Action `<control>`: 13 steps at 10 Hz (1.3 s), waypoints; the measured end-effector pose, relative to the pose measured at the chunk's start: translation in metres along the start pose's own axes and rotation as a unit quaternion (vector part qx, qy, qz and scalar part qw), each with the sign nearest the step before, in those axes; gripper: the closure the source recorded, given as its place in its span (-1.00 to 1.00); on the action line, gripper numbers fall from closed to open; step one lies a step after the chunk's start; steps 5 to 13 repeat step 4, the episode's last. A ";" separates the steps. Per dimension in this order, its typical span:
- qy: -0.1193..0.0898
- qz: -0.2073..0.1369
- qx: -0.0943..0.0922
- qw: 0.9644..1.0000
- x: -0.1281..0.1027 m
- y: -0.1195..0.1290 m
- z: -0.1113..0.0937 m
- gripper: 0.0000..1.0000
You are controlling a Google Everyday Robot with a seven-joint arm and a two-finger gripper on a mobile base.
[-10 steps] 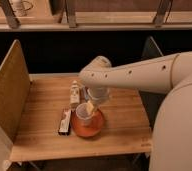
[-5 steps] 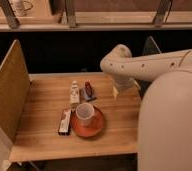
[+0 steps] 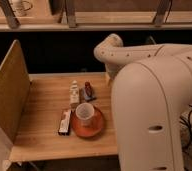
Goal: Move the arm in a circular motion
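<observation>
Gripper (image 3: 108,76) sat at table's far edge behind arm (image 3: 139,55), mostly hidden. Small bottles (image 3: 74,92) and cup (image 3: 85,114) on orange plate (image 3: 89,127) stood nearby toward camera; low sweep could topple them.

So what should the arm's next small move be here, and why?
Probably sweep on along its arc, away toward the table's far side. The arm sits folded at the far right edge, its gripper hidden behind the body, clear of the cup and plate.
</observation>
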 end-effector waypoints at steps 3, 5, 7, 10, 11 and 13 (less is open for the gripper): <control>-0.030 -0.105 -0.130 0.986 -0.002 0.138 -0.044 -0.47; -0.031 -0.136 -0.159 0.977 0.012 0.170 -0.059 -0.47; -0.031 -0.136 -0.159 0.977 0.012 0.170 -0.059 -0.47; -0.031 -0.136 -0.159 0.977 0.012 0.170 -0.059 -0.47; -0.031 -0.136 -0.159 0.977 0.012 0.170 -0.059 -0.47; -0.031 -0.136 -0.159 0.977 0.012 0.170 -0.059 -0.47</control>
